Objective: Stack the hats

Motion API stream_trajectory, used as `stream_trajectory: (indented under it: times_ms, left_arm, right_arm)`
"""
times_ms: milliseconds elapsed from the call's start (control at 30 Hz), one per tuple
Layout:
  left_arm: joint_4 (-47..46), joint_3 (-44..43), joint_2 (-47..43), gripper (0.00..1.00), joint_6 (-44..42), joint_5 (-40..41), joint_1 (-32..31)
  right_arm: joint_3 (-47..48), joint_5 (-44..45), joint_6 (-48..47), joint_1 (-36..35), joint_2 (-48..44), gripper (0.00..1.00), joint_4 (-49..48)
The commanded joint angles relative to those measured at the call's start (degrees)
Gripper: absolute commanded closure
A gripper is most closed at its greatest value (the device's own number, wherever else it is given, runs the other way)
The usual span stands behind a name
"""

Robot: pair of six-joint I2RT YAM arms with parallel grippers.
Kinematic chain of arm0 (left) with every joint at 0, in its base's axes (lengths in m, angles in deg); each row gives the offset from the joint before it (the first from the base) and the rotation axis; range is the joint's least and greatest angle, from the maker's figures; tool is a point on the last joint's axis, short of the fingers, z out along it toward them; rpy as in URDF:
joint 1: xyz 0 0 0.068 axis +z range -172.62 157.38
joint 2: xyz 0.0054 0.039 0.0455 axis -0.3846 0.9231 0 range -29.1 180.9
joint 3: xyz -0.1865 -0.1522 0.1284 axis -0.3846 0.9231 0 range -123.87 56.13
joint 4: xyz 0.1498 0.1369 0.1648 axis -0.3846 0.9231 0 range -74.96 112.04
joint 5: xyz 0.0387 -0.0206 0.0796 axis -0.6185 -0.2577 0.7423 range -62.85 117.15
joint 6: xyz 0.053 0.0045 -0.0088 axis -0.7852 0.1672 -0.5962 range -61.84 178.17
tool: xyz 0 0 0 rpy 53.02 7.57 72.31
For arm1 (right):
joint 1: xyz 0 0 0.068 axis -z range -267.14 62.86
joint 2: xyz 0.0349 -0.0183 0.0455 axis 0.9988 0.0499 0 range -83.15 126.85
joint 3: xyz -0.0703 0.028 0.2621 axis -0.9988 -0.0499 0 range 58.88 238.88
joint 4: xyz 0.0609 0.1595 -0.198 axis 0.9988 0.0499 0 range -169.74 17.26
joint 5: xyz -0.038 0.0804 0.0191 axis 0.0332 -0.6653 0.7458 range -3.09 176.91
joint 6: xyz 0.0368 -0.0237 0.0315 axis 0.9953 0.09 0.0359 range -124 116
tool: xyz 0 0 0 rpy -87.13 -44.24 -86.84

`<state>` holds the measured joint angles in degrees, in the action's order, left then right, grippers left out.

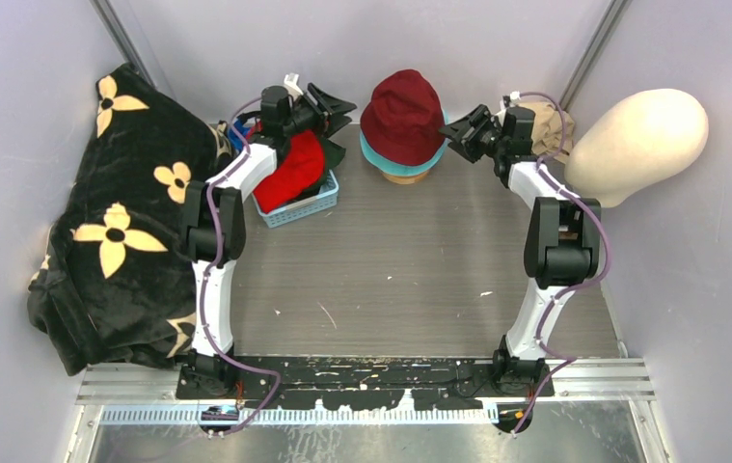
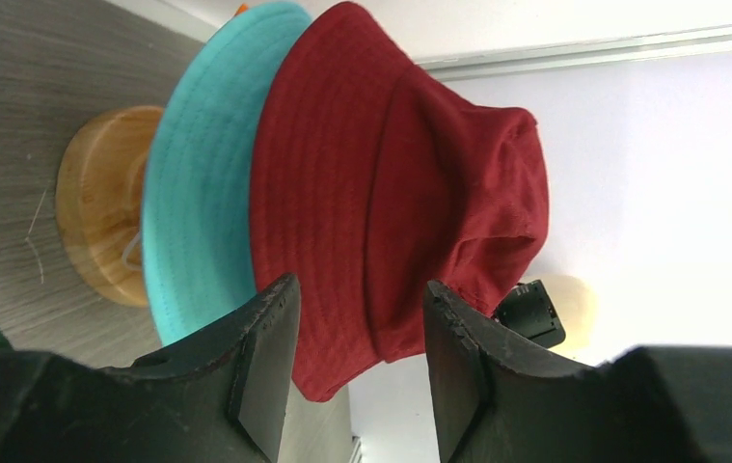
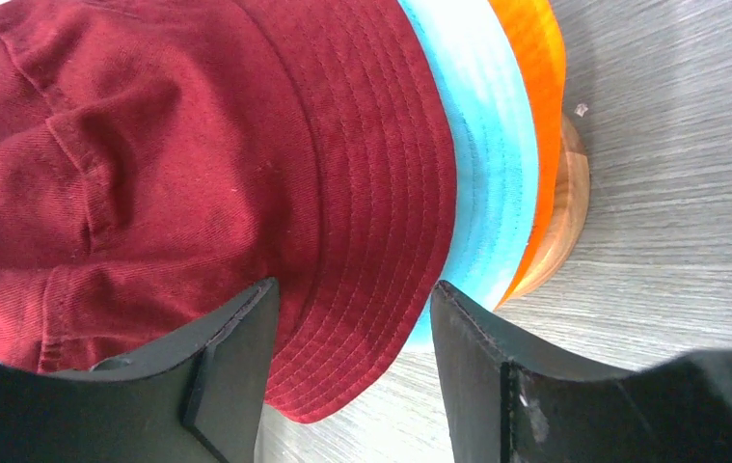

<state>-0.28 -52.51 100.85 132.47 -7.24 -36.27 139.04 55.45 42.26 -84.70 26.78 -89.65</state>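
Note:
A dark red bucket hat (image 1: 402,114) tops a stack over a teal hat (image 1: 379,157) on a round wooden stand (image 1: 406,177) at the back middle. An orange brim (image 3: 535,87) shows under the teal brim (image 3: 487,164) in the right wrist view. My left gripper (image 1: 342,102) hovers open just left of the stack, and the red hat (image 2: 391,174) lies beyond its fingers. My right gripper (image 1: 452,133) is open just right of the stack, with the red brim (image 3: 342,241) seen past its jaws. Neither grips anything.
A blue basket (image 1: 315,204) at the back left holds a bright red hat (image 1: 292,172) and a dark green one (image 1: 335,152). A black flowered blanket (image 1: 121,222) covers the left side. A cream head form (image 1: 641,140) and a beige cloth (image 1: 547,123) sit at the back right.

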Motion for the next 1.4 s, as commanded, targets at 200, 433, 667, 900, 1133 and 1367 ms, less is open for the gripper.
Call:
stream_trajectory:
  times_ms: [200,433,667,900,1133,1367]
  left_arm:
    - [2.74,-1.1,0.59,0.49,-0.92,-3.32,-0.34]
    - [3.7,-4.84,4.36,0.49,-0.06,-3.53,-1.01]
    - [-0.82,-7.76,8.57,0.49,3.12,-2.41,-1.69]
    - [-7.68,-9.67,11.27,0.49,5.69,-0.97,-2.27]
    - [-15.58,-9.3,12.53,0.49,9.47,0.95,-2.56]
    - [-27.0,-4.65,12.45,0.66,13.85,4.14,-2.64]
  right_arm:
    - [0.04,-4.16,6.81,0.79,1.98,0.37,-12.68]
    - [-0.94,-5.01,9.06,1.49,2.82,0.37,-16.32]
    - [-2.03,-5.71,10.34,2.2,3.16,0.37,-18.75]
    - [-3.34,-6.37,11.05,2.93,3.7,0.37,-20.73]
    - [-3.52,-7.07,11.65,3.11,4.73,0.37,-22.23]
    - [-2.98,-7.36,11.85,3.34,5.5,0.38,-22.94]
